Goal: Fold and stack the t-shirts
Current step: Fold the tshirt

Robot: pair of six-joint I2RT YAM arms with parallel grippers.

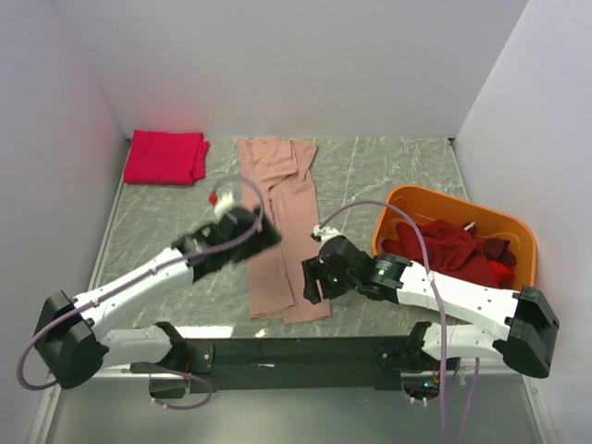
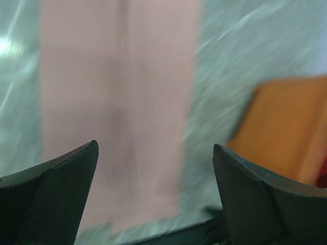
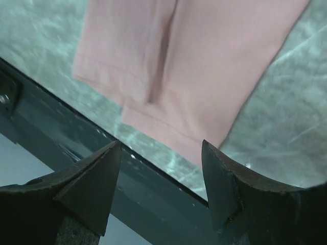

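From above, the left gripper (image 2: 156, 145) and its wrist cover the left edge of the dusty-pink t-shirt (image 1: 282, 199) about halfway along, so we cannot see the cloth beneath them. The left wrist view is blurred; we make out only the pink cloth, grey table and a corner of the orange tub (image 1: 520, 228), cut off at the right border. The dark red t-shirts (image 1: 450, 248) lie heaped in that tub, and we cannot count them.

The left arm reaches diagonally from its base towards the table's middle. Its jaws are spread wide with nothing between them. The right arm bends back across from its base, and the right gripper (image 3: 161, 145) hangs at the shirt's near right corner, only partly open and holding nothing. Neither pair of fingers appears to touch the cloth, and both are well above the table.

The dusty-pink t-shirt lies as a long narrow strip running from the far wall towards the arms, its near hem just short of the black rail (image 3: 76, 130) at the table's near edge. The crimson-pink t-shirt (image 1: 166, 155) sits folded in the far left corner, well apart from the strip. Bare table (image 1: 388, 176) shows on both sides of the strip. The tub stands close to the right wall.
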